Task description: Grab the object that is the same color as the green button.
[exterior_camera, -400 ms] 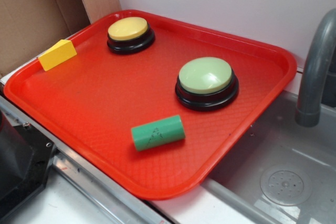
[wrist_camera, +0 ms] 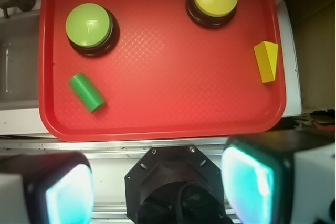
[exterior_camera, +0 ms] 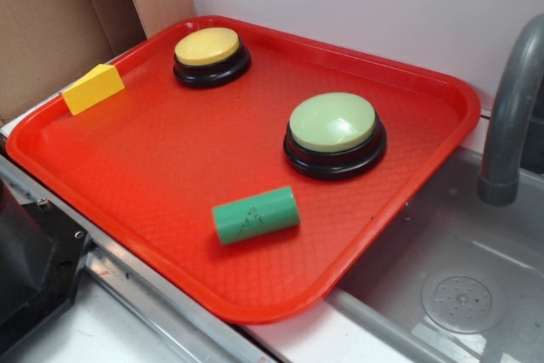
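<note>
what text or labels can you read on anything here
No readable text anywhere.
Green cylinder: faint dark scribbles on its side, no letters or numbers that can be made out.
Green button, yellow button, yellow block, red tray: no print visible.

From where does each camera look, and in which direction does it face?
Exterior: beside the red plastic tray, angled down across it; no gripper visible.
Wrist: high above, looking straight down; the gripper with open fingers fills the bottom.
Both show the small green cylinder, the pale green domed button and the yellow wedge block.
</note>
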You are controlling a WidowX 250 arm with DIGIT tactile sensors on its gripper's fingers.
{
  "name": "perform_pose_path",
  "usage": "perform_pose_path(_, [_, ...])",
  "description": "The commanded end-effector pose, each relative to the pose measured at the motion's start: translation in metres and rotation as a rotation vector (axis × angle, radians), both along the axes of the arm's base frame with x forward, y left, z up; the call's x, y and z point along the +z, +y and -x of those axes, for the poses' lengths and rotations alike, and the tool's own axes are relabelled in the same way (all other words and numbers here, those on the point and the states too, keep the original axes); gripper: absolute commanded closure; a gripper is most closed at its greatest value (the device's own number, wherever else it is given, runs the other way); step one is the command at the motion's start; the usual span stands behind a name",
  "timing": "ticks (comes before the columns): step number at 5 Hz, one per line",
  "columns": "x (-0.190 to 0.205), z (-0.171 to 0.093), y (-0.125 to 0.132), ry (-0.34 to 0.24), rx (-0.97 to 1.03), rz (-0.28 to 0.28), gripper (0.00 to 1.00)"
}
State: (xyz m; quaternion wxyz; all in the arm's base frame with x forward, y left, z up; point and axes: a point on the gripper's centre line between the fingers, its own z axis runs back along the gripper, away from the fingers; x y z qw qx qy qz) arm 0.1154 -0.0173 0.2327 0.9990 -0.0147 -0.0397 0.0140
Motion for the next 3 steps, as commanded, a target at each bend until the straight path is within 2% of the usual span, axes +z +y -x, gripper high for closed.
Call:
perform_pose_path(1, [-0.011,-0.038,-0.038,-0.061,-0.283,-0.035,0.0])
perform_pose_path(3, [-0.051,-0.053,-0.073,-0.096,-0.472,-0.082,0.0])
